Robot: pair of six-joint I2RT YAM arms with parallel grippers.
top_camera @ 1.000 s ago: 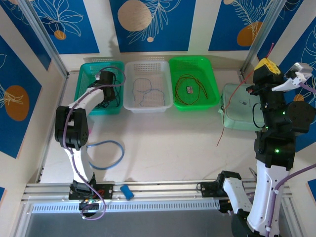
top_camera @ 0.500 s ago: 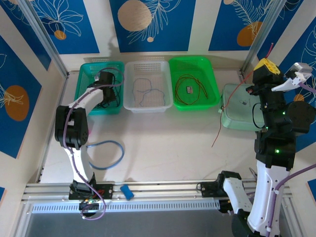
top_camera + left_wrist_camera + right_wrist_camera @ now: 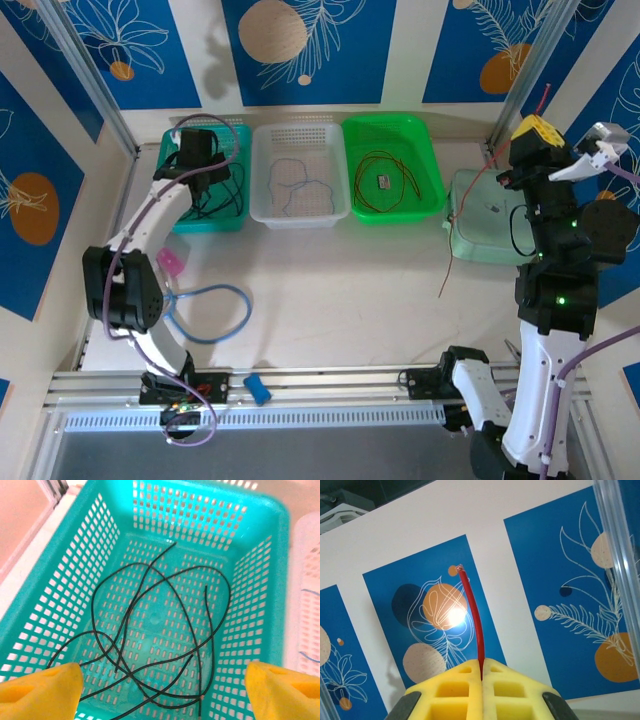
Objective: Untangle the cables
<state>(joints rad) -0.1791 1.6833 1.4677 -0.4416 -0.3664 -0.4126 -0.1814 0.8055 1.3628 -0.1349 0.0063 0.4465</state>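
Observation:
Thin black cables (image 3: pixel 165 630) lie crossed over each other in the teal basket (image 3: pixel 75 580). My left gripper (image 3: pixel 165 690) hovers open above them, its yellow fingertips wide apart and holding nothing; from above, the left gripper (image 3: pixel 197 150) hangs over the teal basket (image 3: pixel 170 205). My right gripper (image 3: pixel 481 667) is shut on a red cable (image 3: pixel 472 615) whose short end sticks up past the pads. From the raised right gripper (image 3: pixel 540 135) the red cable (image 3: pixel 452 245) hangs down to the table. A grey-blue cable (image 3: pixel 300 185) and brown-orange cables (image 3: pixel 385 180) lie in other baskets.
The white basket (image 3: pixel 262 170) and green basket (image 3: pixel 425 160) stand beside the teal one along the back. A pale green box (image 3: pixel 490 225) sits at the right. A thick light-blue hose loop (image 3: pixel 215 310), a pink piece (image 3: pixel 170 262) and a small blue object (image 3: pixel 257 388) lie at front left.
My left arm has lifted, leaving the black cables in the teal basket. The red cable's hanging end swung slightly; the right gripper stays raised.

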